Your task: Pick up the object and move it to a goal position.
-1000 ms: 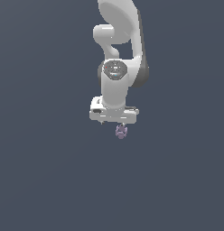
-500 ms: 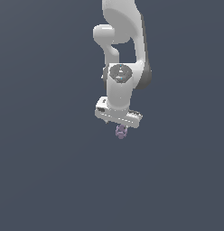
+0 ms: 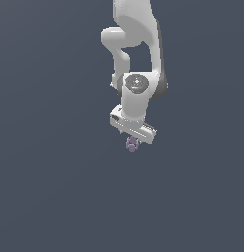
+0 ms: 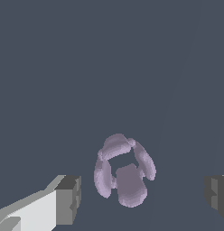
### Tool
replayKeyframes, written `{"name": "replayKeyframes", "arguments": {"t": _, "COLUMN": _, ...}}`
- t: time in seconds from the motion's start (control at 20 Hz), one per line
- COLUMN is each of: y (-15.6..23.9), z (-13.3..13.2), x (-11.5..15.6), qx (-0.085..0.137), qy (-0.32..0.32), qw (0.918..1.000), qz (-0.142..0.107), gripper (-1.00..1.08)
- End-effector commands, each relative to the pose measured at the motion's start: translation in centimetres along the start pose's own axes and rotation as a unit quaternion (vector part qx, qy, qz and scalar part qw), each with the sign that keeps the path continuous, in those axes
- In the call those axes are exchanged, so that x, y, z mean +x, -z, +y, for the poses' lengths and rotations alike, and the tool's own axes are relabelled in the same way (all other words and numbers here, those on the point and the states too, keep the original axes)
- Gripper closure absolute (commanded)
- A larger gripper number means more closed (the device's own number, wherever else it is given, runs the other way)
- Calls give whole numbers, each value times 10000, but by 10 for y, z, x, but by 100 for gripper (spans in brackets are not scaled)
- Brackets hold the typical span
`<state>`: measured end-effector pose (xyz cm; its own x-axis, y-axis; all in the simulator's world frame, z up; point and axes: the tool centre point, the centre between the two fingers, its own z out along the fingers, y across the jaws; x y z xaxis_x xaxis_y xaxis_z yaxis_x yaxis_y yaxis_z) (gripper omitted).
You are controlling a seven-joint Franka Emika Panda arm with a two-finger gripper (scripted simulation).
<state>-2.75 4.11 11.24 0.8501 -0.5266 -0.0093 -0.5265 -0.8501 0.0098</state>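
The white hand (image 3: 133,139) points downward at the end of the arm (image 3: 136,59), tilted so its body slopes down toward the exterior view's right. Its fingers (image 4: 67,199) are spread wide, with clear gaps on both sides of the object (image 4: 123,170). That pale-purple lumpy blob (image 3: 132,143) sits between the two fingertips, touching neither, directly under the hand. Around it lies only plain dark grey ground; whether it rests on a surface cannot be told

Cut off and half hidden

We see the white gripper (image 4: 138,194) clipped by the wrist frame, one finger (image 4: 217,194) barely showing; in the exterior view it covers the pale-purple lumpy object's (image 3: 132,144) top.
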Motion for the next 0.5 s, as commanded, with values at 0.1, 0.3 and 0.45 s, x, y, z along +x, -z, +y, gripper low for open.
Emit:
{"name": "replayKeyframes", "arguments": {"t": 0.1, "y": -6, "z": -4, "x": -5, "qx": 26, "qy": -423, "qw": 9991, "qz": 21, "gripper": -92}}
{"name": "replayKeyframes", "arguments": {"t": 0.3, "y": -9, "z": -6, "x": -9, "qx": 41, "qy": -676, "qw": 9977, "qz": 33, "gripper": -92}}
{"name": "replayKeyframes", "arguments": {"t": 0.45, "y": -11, "z": -7, "x": -10, "qx": 48, "qy": -799, "qw": 9968, "qz": 39, "gripper": -92}}
